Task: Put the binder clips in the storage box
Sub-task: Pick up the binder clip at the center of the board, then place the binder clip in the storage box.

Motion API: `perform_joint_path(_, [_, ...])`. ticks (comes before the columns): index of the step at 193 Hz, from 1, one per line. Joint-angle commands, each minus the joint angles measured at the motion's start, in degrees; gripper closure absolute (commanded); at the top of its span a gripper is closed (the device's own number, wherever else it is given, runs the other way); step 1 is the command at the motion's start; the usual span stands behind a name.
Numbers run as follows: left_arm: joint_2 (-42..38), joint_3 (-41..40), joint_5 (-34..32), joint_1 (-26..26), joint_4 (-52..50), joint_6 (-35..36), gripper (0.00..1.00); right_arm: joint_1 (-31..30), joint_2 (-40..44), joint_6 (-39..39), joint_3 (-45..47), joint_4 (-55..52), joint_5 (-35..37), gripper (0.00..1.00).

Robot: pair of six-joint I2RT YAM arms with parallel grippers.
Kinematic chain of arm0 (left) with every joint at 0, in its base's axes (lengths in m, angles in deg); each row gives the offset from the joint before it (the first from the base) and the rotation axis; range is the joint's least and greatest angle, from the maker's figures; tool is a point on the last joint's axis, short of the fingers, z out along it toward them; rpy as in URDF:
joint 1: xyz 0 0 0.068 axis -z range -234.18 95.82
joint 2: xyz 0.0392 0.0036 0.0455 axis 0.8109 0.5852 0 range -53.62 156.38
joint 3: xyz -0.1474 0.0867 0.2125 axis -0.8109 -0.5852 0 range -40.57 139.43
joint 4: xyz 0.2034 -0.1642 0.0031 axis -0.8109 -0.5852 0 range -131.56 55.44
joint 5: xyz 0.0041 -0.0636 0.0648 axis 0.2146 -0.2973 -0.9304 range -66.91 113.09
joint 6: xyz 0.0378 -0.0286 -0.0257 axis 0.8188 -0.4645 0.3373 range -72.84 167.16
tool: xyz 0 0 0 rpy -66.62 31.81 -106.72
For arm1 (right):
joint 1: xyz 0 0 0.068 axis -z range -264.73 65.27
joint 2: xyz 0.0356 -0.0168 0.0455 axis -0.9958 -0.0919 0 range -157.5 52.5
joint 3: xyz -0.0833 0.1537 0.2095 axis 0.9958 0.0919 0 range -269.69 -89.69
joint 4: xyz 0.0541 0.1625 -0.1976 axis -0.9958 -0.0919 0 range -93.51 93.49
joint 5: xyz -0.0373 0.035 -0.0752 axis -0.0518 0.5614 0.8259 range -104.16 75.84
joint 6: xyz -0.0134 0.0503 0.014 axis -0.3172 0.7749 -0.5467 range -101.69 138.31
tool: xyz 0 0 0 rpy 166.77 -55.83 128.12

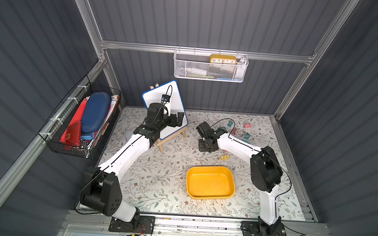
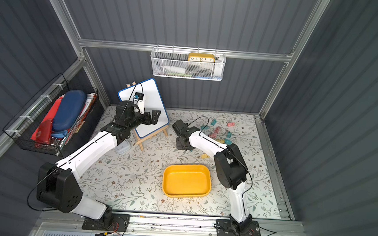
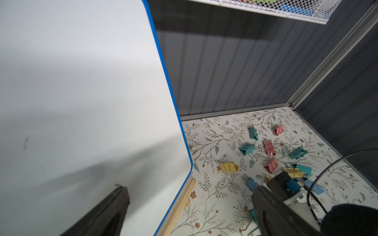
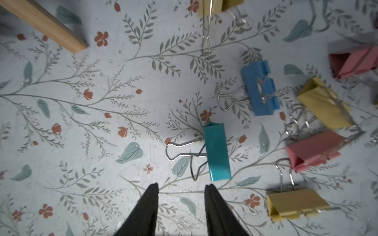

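Note:
The binder clips [image 1: 239,134] lie scattered on the floral table at the back right, in teal, blue, pink and yellow; both top views show them [image 2: 219,134]. One yellow clip [image 1: 224,157] lies apart, nearer the storage box [image 1: 210,182], a yellow tray with nothing in it. My right gripper [image 4: 182,186] points down at the table, open, with nothing between its fingers. A teal clip [image 4: 216,151] lies just beyond its tips, a blue clip [image 4: 259,90] farther on. My left gripper [image 3: 190,190] is wide open and holds nothing, in front of the whiteboard [image 3: 81,102].
The whiteboard [image 1: 164,107] stands on a small wooden easel at the back, close to my left gripper [image 1: 176,120]. A translucent lidded box [image 2: 123,146] sits under the left arm. A white mesh basket [image 1: 210,66] hangs on the back wall, a black wire basket [image 1: 79,123] on the left wall.

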Motion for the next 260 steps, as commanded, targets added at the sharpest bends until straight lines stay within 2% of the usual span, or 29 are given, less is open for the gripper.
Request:
perform_joint_path(1, [-0.26, -0.56, 0.10, -0.24, 4.62, -0.20, 0.00, 0.25, -1.24, -2.14, -2.13, -0.25, 2.45, 0.65])
perform_joint_path(23, [0.16, -0.81, 0.50, -0.25, 5.05, -0.31, 0.01, 0.30, -1.90, -3.16, -2.32, 0.35, 5.00, 0.79])
perform_joint_path(46, [0.15, -0.84, 1.93, -0.24, 5.44, -0.58, 0.01, 0.27, -1.86, -4.17, -2.19, 0.69, 5.29, 1.00])
perform_joint_path(71, [-0.42, 0.24, 3.74, -0.27, 4.42, -0.27, 0.01, 0.30, 0.65, -4.61, -1.69, 0.12, 5.17, 1.00])
perform_joint_path(96, [-1.18, 2.70, 6.88, -0.24, 2.22, 1.14, 0.01, 0.29, 8.62, -4.54, 2.48, 1.79, 2.77, 1.00])
perform_joint_path(118, [-1.18, 5.21, 9.70, -0.24, 1.05, 1.87, 0.01, 0.30, 19.92, -2.39, 9.72, 5.07, -2.57, 1.00])
perform_joint_path(147, [0.49, 8.03, 10.93, -0.24, 1.22, 3.49, 0.01, -0.38, 38.44, 3.53, 23.94, 11.04, -15.26, 1.00])
perform_joint_path(172, [2.29, 8.65, 11.76, -0.24, 1.07, 6.52, 0.01, -3.37, 54.63, 10.62, 37.27, 15.72, -18.63, 1.00])
perform_joint_path(193, [1.60, 5.34, 14.19, -0.24, 4.16, 6.33, 0.00, -7.38, 63.51, 16.26, 46.40, 19.24, -19.39, 1.00])
perform_joint_path(220, [2.20, 2.86, 15.86, -0.24, 6.39, 6.26, 0.01, -10.85, 66.03, 20.95, 53.85, 22.54, -20.41, 1.00])
perform_joint_path(260, [3.24, 2.98, 14.62, -0.24, 4.72, 7.41, 0.00, -12.23, 56.88, 22.34, 56.66, 29.41, -22.74, 1.00])
